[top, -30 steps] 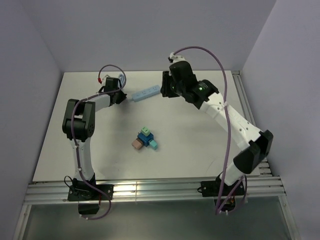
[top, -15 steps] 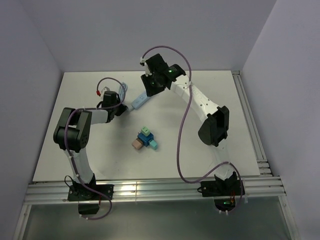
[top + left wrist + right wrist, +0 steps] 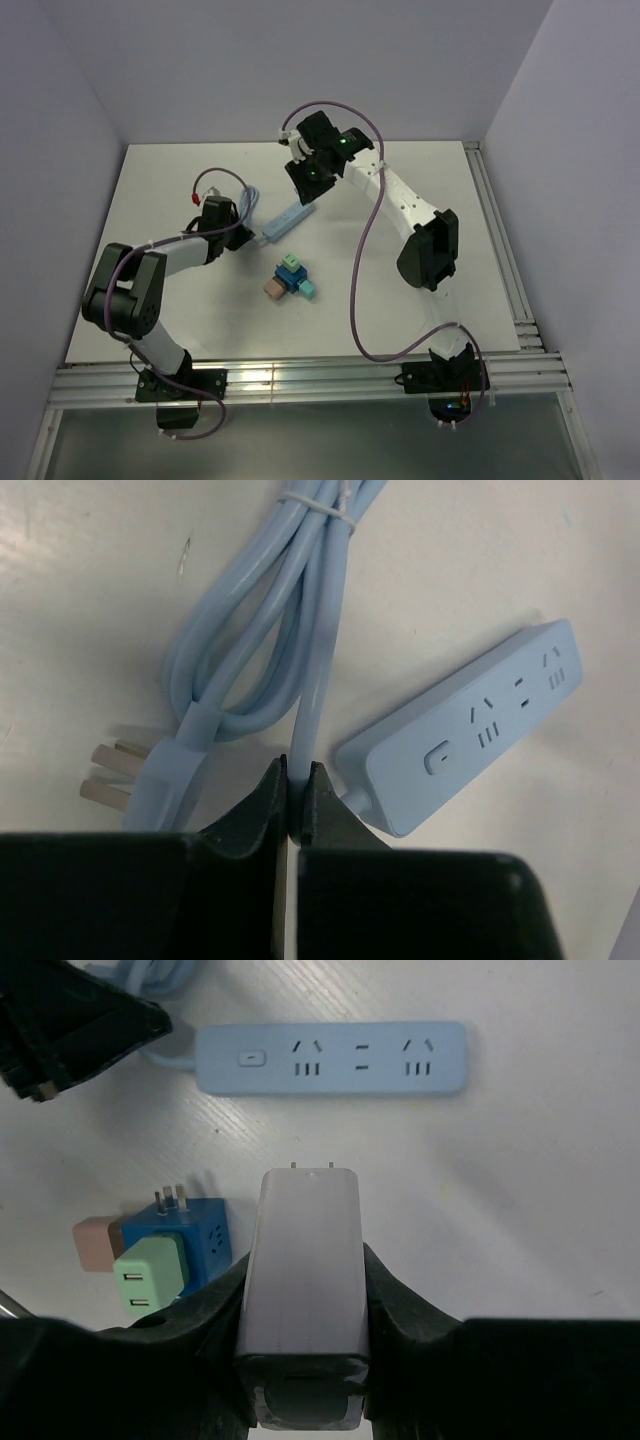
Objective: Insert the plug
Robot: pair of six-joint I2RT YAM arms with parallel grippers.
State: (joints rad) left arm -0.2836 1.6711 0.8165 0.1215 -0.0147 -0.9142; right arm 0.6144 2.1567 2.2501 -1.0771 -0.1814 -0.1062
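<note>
The right hand is clamped across the flanks of the pale grey rectangular plug, whose 2 short pins point ahead toward the pale blue plastic power strip. The strip lies flat on the white table; the plug is held above the table, near the strip but not touching it. The left hand is pinched shut on the strip's pale blue cable, just beside the switch end, and is pulling the strip toward the front of the table.

The step in hand looks like lining the pins up over a socket. To do it well:

- Pick a 2-slot opening. The middle pair of slots looks the likeliest fit, though the slots are small in these views.
- Compare the line through the 2 pins with the line through those slots. From the right wrist view they may lie crosswise, in which case the wrist should turn before it descends.
- Bring the plug square to the strip's face, so both pins enter together and neither scrapes the plastic.
- Press straight in while the left hand bears down on the cable (a light strip skates easily).
- Stay clear of the blue cube adapter lying nearby with its green and pink plugs.
</note>
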